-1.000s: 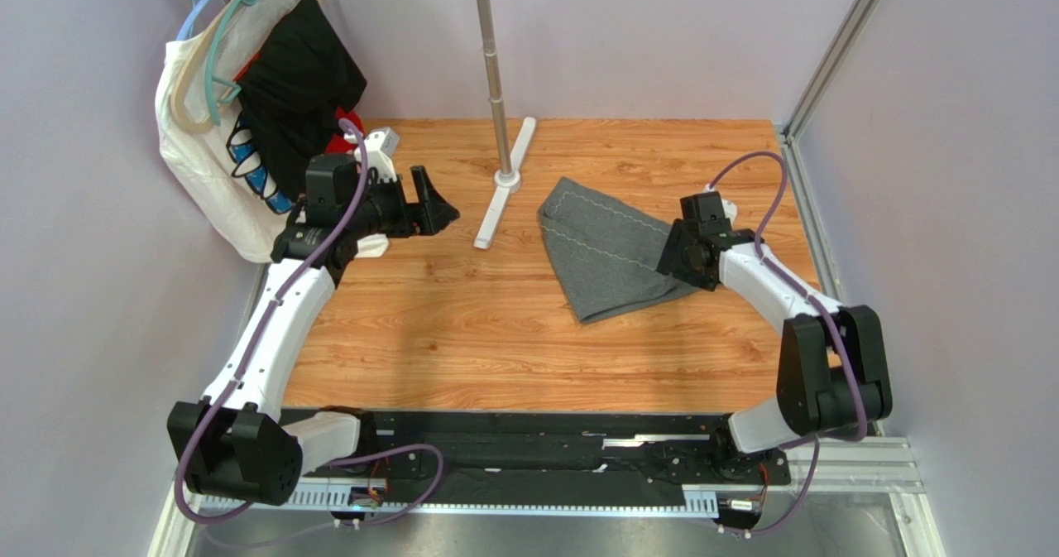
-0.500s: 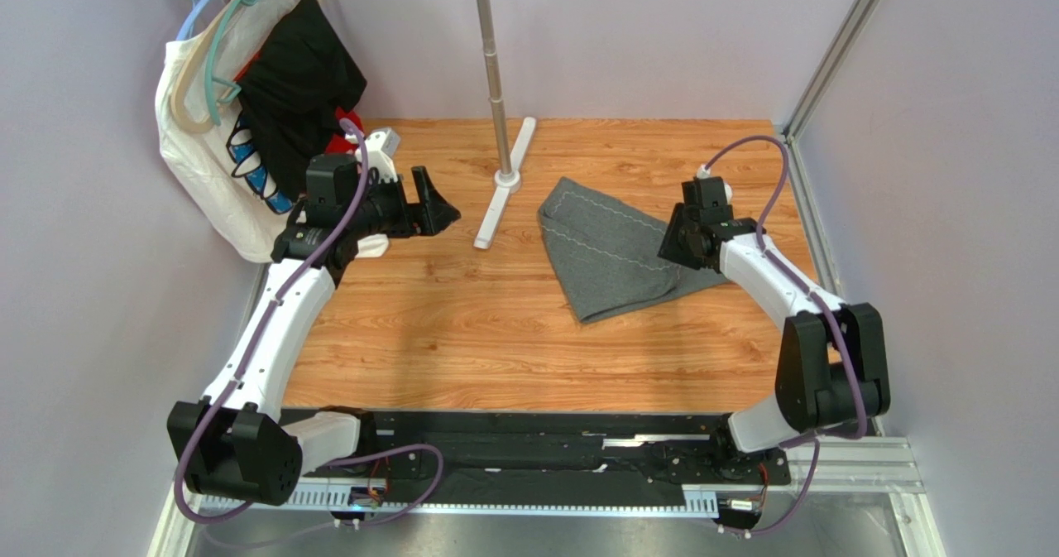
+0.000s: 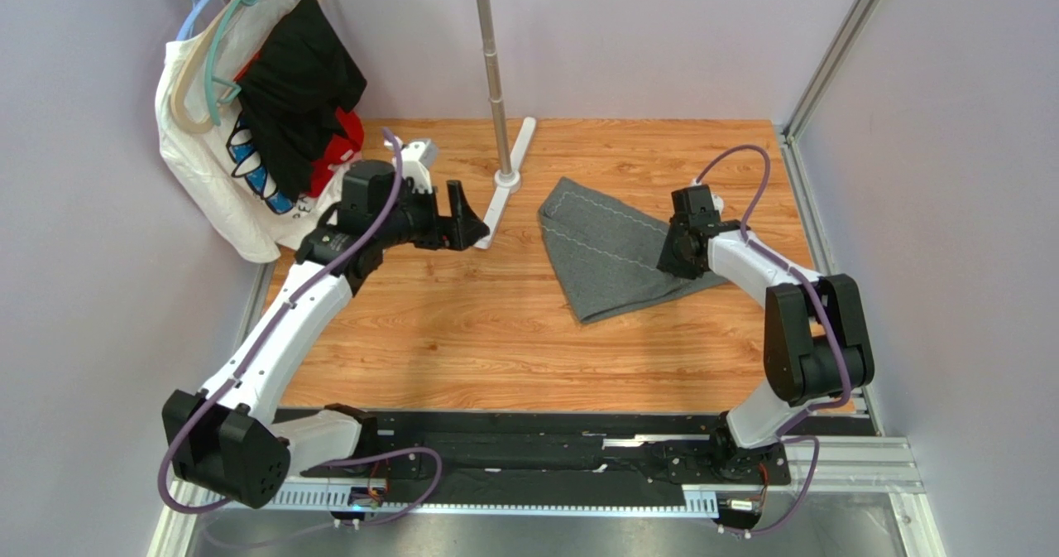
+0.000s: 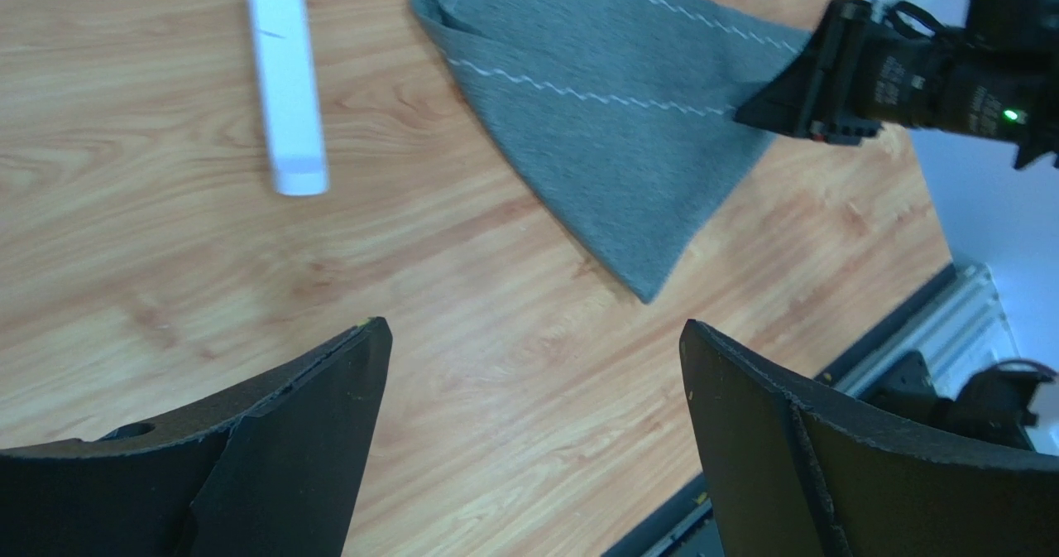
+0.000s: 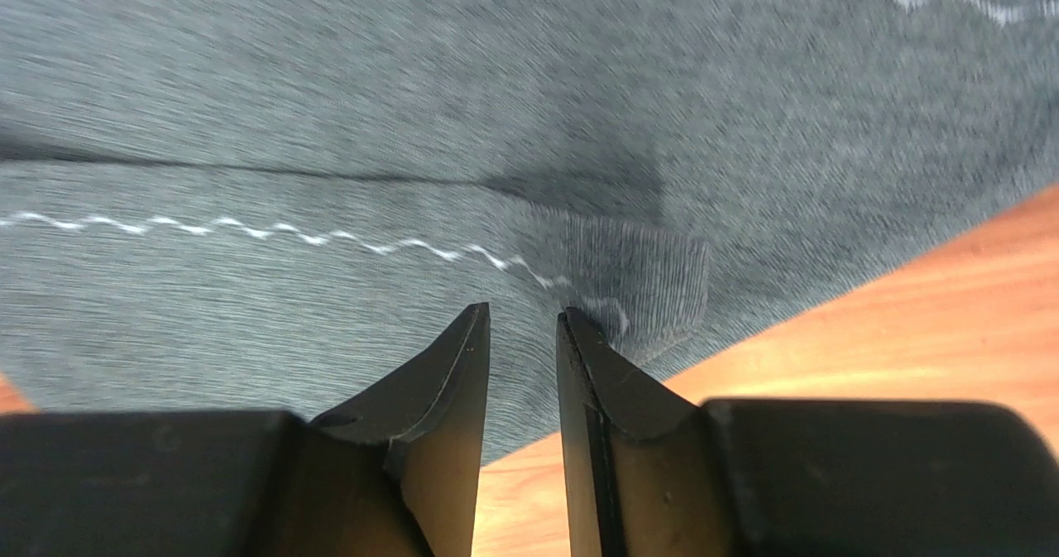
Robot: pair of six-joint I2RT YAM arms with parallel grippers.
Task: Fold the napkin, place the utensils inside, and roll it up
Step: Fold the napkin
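The napkin (image 3: 609,259) is a dark grey cloth with a pale stitched line, lying folded in a rough triangle right of the table's middle. It also shows in the left wrist view as the napkin (image 4: 609,110) and fills the right wrist view as the napkin (image 5: 373,110). My right gripper (image 3: 673,249) is low over its right edge. In its own view the right gripper (image 5: 522,315) has a narrow gap between the fingers, with cloth and wood showing through. My left gripper (image 3: 469,218) hovers wide open over bare wood, left gripper (image 4: 532,334). No utensils are in view.
A metal pole (image 3: 494,73) rises from a white base bar (image 3: 501,207), just right of my left gripper; the same white bar (image 4: 286,73) shows in the left wrist view. Clothes on hangers (image 3: 267,98) hang at the far left. A black rail (image 3: 535,439) runs along the near edge.
My left arm has swung right, towards the white base bar. My right gripper's jaws have narrowed a lot and shifted slightly along the napkin's right edge.
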